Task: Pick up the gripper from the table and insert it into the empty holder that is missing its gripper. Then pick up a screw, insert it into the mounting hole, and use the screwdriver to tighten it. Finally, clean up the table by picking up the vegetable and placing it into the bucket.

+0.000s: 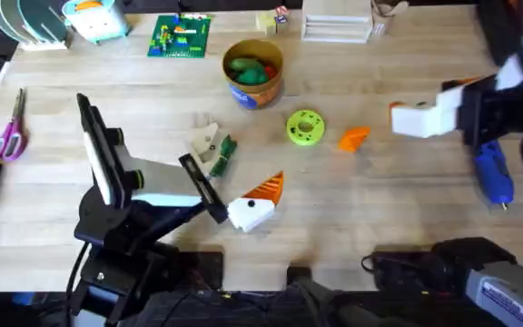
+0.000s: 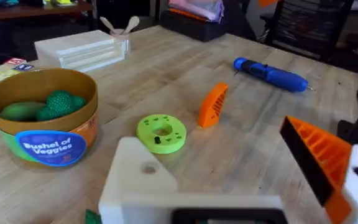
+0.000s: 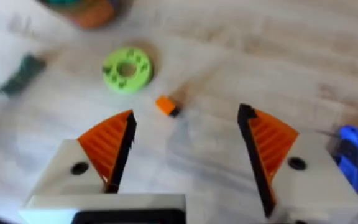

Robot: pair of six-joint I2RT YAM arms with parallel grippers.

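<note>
- The small orange wedge-shaped plastic gripper tip (image 1: 353,138) lies loose on the pale wooden counter (image 1: 379,218), beside the lime-green disc (image 1: 305,127); I judge nothing is done.
- The right gripper (image 3: 185,149) hovers spread and empty.
- The left gripper (image 1: 248,202): open and empty.
- The dark green vegetable (image 1: 224,154) lies outside the tan bucket (image 1: 253,71).
</note>
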